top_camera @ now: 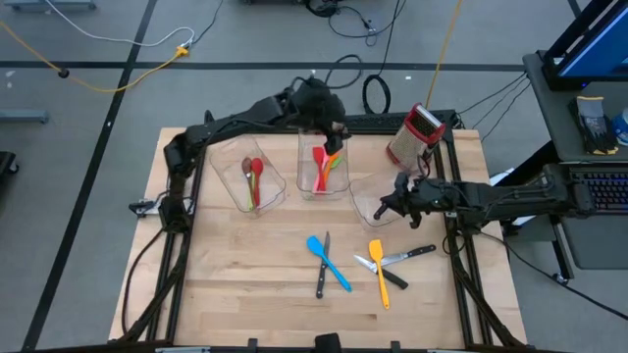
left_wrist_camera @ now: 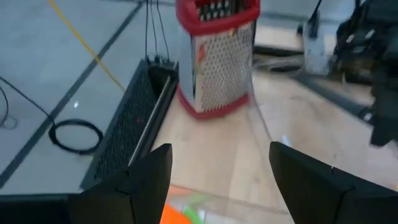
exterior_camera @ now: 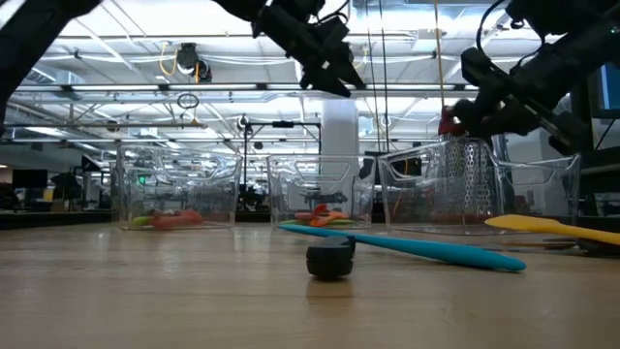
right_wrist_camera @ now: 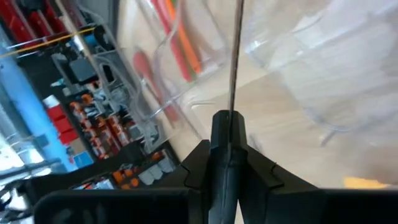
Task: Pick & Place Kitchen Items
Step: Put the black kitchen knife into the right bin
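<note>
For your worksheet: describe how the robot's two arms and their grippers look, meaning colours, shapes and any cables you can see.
Both arms are dark, nearly black, built of jointed tubular segments. The left gripper ends in two broad, flat, angular black fingers. The right gripper is a blocky black unit with two dark fingers. Dark cables run along the table's edges beside each arm. No markings are legible.

Table (top_camera: pixel 245 284): pale wood planks, matt, smooth. Three bins (top_camera: pixel 257 186): clear plastic, glossy. Grater (left_wrist_camera: pixel 217 62): perforated shiny metal w/ red plastic top. Blue spatula (top_camera: pixel 327 262) and yellow spatula (top_camera: pixel 380 273): smooth plastic, matt. Knives (top_camera: pixel 323 267): thin metal blades, black handles.
</note>
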